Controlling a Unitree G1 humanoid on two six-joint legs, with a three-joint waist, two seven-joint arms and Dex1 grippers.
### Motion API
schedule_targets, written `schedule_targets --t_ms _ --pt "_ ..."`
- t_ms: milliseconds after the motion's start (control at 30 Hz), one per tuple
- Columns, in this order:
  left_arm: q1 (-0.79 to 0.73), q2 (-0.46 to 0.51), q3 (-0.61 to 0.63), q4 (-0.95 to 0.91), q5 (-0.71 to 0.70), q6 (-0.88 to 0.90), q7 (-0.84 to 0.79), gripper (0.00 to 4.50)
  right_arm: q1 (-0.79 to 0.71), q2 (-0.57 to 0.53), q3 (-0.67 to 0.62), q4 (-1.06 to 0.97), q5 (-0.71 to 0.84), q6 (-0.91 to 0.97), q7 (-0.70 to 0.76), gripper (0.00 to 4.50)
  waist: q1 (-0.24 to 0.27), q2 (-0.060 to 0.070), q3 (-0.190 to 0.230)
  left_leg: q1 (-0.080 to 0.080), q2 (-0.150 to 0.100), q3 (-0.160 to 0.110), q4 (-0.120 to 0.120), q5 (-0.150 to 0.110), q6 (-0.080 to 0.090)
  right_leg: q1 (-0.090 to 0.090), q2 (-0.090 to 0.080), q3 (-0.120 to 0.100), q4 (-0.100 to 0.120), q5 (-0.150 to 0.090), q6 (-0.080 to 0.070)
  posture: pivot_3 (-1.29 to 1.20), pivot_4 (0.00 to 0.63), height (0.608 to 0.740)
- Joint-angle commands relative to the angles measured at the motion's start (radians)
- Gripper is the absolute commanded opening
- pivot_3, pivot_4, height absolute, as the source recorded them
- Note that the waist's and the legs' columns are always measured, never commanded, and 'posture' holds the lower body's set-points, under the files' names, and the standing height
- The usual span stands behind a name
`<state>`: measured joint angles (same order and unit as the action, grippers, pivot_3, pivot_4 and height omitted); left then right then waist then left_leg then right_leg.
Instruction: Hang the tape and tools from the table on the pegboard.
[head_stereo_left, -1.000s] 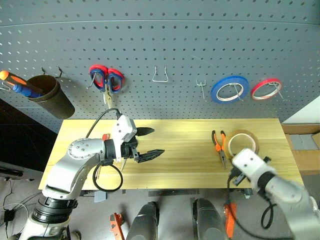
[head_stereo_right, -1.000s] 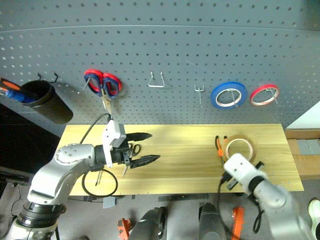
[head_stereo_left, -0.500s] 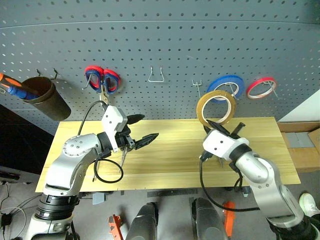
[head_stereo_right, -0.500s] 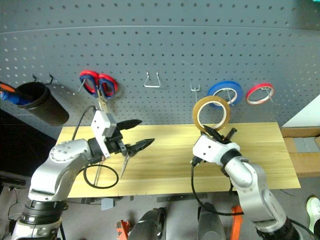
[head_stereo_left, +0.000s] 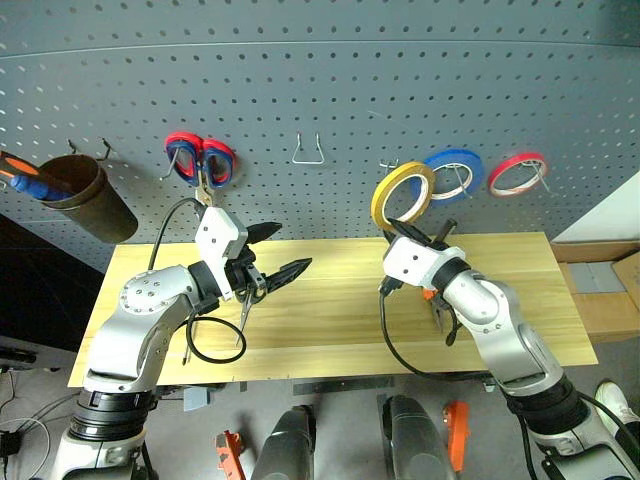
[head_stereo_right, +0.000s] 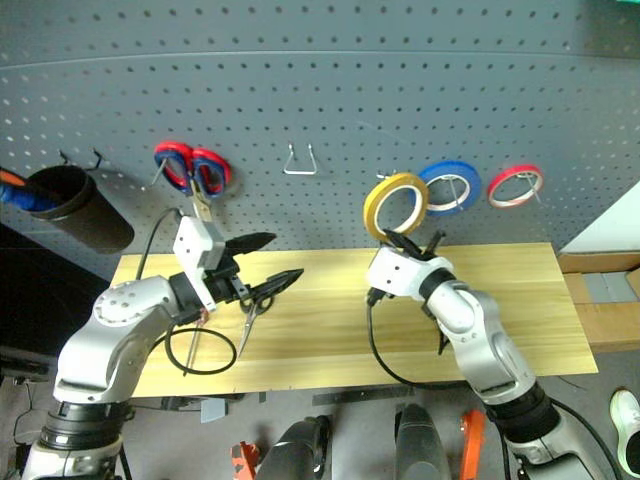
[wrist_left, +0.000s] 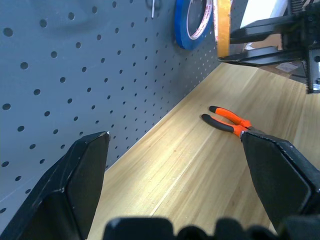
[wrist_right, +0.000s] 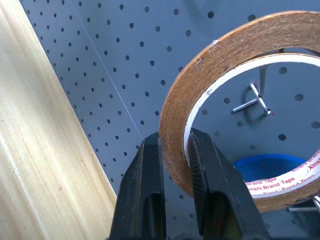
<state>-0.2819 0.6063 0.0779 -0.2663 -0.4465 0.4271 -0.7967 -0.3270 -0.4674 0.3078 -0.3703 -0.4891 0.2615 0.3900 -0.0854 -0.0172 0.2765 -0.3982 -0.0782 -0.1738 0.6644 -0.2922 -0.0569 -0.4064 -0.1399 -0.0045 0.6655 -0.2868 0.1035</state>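
My right gripper (head_stereo_left: 412, 232) is shut on the rim of the yellow-tan tape (head_stereo_left: 379, 200), holding the ring upright in front of the pegboard (head_stereo_left: 350, 90). In the right wrist view a small two-prong hook (wrist_right: 252, 100) shows through the tape's (wrist_right: 220, 60) hollow centre. The orange-and-black pliers (wrist_left: 230, 120) lie on the table (head_stereo_left: 330, 320), partly behind my right arm. Over the table's left part my left gripper (head_stereo_left: 288, 250) is open and holds nothing. The black-handled scissors (head_stereo_right: 250, 312) lie just below it. A slim screwdriver shaft (head_stereo_right: 196, 345) shows under my left forearm.
On the pegboard hang red-and-blue scissors (head_stereo_left: 200, 160), a bare wire hook (head_stereo_left: 308, 150), a blue tape ring (head_stereo_left: 455, 170) and a thin red ring (head_stereo_left: 520, 172). A brown cup (head_stereo_left: 90, 200) at the far left holds an orange-and-blue screwdriver (head_stereo_left: 25, 175).
My right gripper has lifted the tape off the table's right part and carried it up and left to the pegboard. The left gripper has stayed open and moved up and a little left.
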Motion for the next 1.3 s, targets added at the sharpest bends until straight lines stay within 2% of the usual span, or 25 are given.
schedule_targets --t_ms 33,167,267,500,733,1033,1167,1300 --pt "0.008 0.003 0.018 -0.028 0.003 -0.03 0.001 4.5 0.072 -0.018 -0.055 -0.142 -0.008 0.033 0.028 0.13 0.0 0.0 0.0 0.0 0.0 0.0 0.0 0.0 0.0 0.0 0.0 0.0 0.0 0.0 0.0 -0.12 0.249 0.74" --pt "0.002 -0.002 0.013 -0.021 0.005 -0.037 0.0 4.5 0.118 -0.016 -0.072 -0.259 -0.022 0.081 0.068 0.13 0.0 0.0 0.0 0.0 0.0 0.001 0.0 0.0 0.0 0.0 0.0 0.0 0.0 0.0 0.0 -0.13 0.25 0.74" --pt "-0.01 -0.005 0.01 0.003 0.009 -0.049 -0.004 4.5 0.09 0.005 -0.036 -0.284 -0.036 0.109 0.096 0.13 -0.004 0.0 0.0 0.001 0.001 0.003 0.0 0.0 0.0 0.0 0.001 0.001 0.001 0.001 -0.001 -0.15 0.253 0.74" --pt "-0.037 -0.011 0.007 0.033 0.013 -0.072 -0.012 4.5 -0.017 0.045 0.035 -0.137 -0.057 0.116 0.133 0.13 -0.003 0.0 0.0 0.003 0.003 0.004 0.001 0.001 -0.002 -0.001 0.004 0.004 0.005 0.002 -0.003 -0.14 0.252 0.74" --pt "-0.037 -0.011 0.005 0.021 0.017 -0.082 -0.011 4.5 -0.101 0.025 0.015 0.016 -0.044 0.063 0.119 0.13 -0.003 0.0 0.0 0.003 0.003 0.007 0.001 0.001 -0.002 -0.004 0.004 0.007 0.008 0.002 -0.003 -0.13 0.251 0.74" --pt "-0.03 -0.014 0.001 0.015 0.026 -0.09 -0.003 4.5 -0.129 0.038 -0.001 0.116 -0.029 0.017 0.082 0.13 -0.003 0.0 0.0 0.003 0.003 0.011 0.001 0.001 -0.002 -0.008 0.005 0.012 0.011 0.002 -0.003 -0.12 0.252 0.74" --pt "-0.039 -0.023 0.008 0.037 0.048 -0.102 0.022 4.5 -0.09 0.048 -0.033 0.093 0.011 0.015 0.076 1.43 -0.002 -0.001 0.0 0.003 0.003 0.012 0.001 0.001 -0.002 -0.009 0.005 0.014 0.012 0.002 -0.003 -0.12 0.252 0.74" --pt "-0.024 -0.008 0.01 0.054 0.066 -0.12 0.012 4.5 0.013 0.054 -0.071 -0.003 0.049 0.057 0.095 2.81 0.0 -0.001 0.0 0.002 0.003 0.012 0.001 0.001 -0.002 -0.01 0.005 0.014 0.012 0.002 -0.003 -0.12 0.249 0.74"
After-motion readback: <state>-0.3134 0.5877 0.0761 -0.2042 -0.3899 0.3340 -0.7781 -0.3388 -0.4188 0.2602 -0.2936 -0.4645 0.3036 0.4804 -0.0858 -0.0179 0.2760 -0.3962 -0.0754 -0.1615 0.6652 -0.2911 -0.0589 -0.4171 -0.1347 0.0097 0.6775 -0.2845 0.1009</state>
